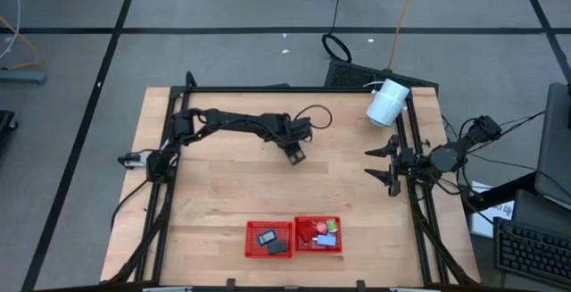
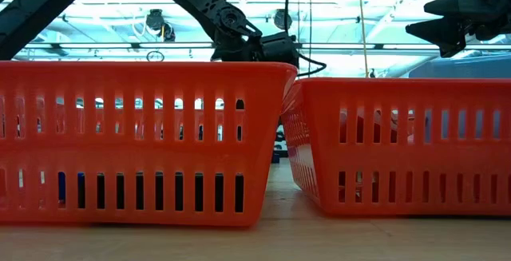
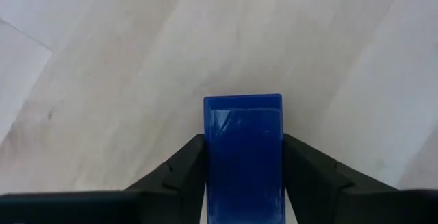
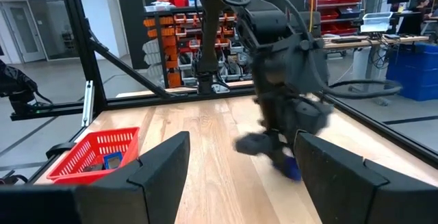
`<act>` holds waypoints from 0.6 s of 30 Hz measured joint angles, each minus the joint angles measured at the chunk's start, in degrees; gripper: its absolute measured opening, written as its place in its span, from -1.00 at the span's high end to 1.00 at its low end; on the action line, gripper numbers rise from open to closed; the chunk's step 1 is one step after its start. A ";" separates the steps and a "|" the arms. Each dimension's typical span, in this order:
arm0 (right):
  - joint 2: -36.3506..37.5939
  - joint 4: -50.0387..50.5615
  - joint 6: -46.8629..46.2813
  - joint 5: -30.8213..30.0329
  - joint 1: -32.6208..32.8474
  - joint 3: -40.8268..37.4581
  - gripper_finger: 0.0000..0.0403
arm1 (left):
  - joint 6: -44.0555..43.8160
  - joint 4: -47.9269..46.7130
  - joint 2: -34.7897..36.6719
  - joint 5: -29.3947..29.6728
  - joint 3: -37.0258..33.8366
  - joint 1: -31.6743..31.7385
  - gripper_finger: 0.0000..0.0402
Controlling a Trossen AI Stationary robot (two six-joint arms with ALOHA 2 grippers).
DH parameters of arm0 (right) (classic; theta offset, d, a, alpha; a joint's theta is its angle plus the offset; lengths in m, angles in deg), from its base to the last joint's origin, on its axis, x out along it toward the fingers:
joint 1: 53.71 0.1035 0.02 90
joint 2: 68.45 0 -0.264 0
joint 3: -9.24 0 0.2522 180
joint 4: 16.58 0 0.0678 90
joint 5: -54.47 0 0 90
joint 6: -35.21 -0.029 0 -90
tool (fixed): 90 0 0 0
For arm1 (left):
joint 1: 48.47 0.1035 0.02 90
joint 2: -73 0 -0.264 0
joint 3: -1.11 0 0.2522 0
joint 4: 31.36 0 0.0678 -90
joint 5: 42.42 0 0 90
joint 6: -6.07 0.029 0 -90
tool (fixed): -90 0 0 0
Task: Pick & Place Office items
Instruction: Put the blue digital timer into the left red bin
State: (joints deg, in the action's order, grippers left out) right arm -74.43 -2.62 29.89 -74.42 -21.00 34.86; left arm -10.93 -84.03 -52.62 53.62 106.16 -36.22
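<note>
**Blue block in hand, trays part-filled**

The left gripper [image 3: 243, 176] pinches a dark blue block [image 3: 243, 152], glossy and rectangular, above the table [image 1: 223, 194], well behind the red trays [image 1: 293, 237]. Several items already lie in the trays; this one has yet to be delivered. The right gripper [image 1: 382, 164] waits spread near the white cylinder [image 1: 387, 103].
</note>
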 joint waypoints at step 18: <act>0.02 1.18 -1.34 0.02 0.01 0.00 -0.26 | 8.12 1.32 19.73 5.16 -1.63 -10.35 0.18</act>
State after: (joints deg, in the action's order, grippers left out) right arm -74.41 -1.44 28.54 -74.40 -20.99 34.86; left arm -2.81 -82.71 -32.89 58.78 104.53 -46.56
